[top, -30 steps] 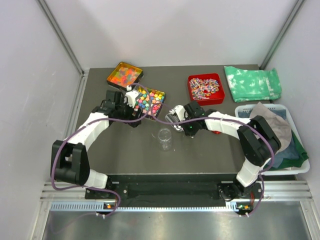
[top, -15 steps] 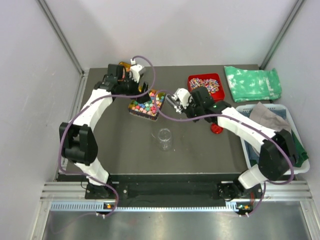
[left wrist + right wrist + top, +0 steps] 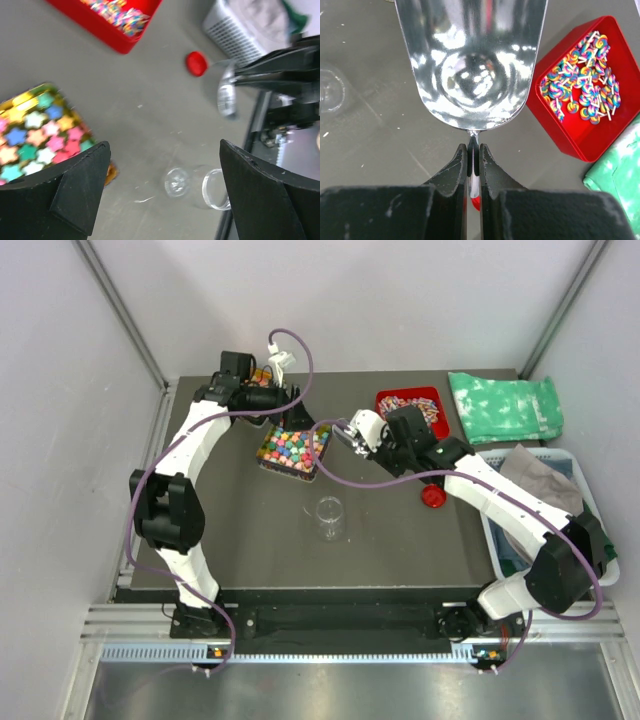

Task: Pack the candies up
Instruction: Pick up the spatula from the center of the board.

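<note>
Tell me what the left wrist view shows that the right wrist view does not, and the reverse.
Only the left wrist: the star-shaped candies, the white basket and the open left pincer. Only the right wrist: the green cloth and the empty inside of the scoop. Both: the scoop, the red tray and the clear jar.

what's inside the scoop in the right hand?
Nothing: the scoop bowl is bare shiny metal, reflections only. Most of its handle is covered by the right hand clamped on it.
</note>
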Tool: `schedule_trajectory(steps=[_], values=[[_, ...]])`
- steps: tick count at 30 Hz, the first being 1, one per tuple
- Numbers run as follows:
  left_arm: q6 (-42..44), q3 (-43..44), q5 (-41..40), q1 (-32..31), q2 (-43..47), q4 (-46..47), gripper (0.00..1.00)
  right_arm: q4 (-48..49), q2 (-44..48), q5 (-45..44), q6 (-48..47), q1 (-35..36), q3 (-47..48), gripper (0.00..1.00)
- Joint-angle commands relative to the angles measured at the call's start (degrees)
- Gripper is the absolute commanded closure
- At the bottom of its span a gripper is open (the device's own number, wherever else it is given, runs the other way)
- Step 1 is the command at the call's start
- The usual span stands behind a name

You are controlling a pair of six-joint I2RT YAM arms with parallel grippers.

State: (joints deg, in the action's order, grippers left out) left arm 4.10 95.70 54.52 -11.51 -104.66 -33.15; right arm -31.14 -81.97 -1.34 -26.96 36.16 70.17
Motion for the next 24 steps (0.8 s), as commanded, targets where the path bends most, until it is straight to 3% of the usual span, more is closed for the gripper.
schedule_trajectory(steps=[1,15,24], values=[[-5.9,3.7,7.7,-0.2,0.1,4.1,0.07,1.5,1.2,-2.8,-0.4,1.0,1.5,1.00],[-4.5,4.6,-1.0,-6.7,-1.7,1.7,0.11,1.0,0.0,-4.8,0.8,6.0,4.2,1.00],[-2.0,4.3,-3.5,-7.8,-2.2,0.9,0.24,0.4,0.8,-4.6,1.0,6.6,5.5,1.00]])
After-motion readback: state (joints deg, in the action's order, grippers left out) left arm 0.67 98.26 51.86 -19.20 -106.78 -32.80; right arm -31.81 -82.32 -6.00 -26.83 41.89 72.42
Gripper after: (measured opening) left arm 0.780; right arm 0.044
